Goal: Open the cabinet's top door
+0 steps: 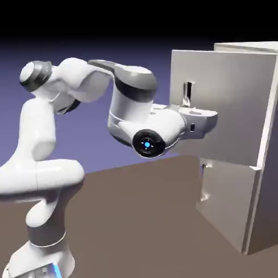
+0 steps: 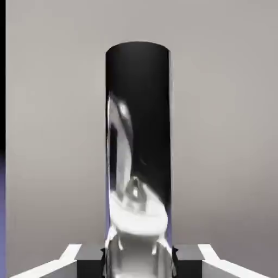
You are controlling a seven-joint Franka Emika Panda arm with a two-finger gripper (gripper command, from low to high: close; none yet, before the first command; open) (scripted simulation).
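Blue-violet backdrop frames the scene. Nearest, the gripper is clamped on the handle. Behind it the top door stands partly swung out from the cabinet; more pulling probably remains.

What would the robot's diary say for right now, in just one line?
gripper: shut on handle | top door: swung partly open | lower door: closed | cabinet

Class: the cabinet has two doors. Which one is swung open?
The top door: it stands out from the cabinet, its handle in the gripper. The lower door sits further back.
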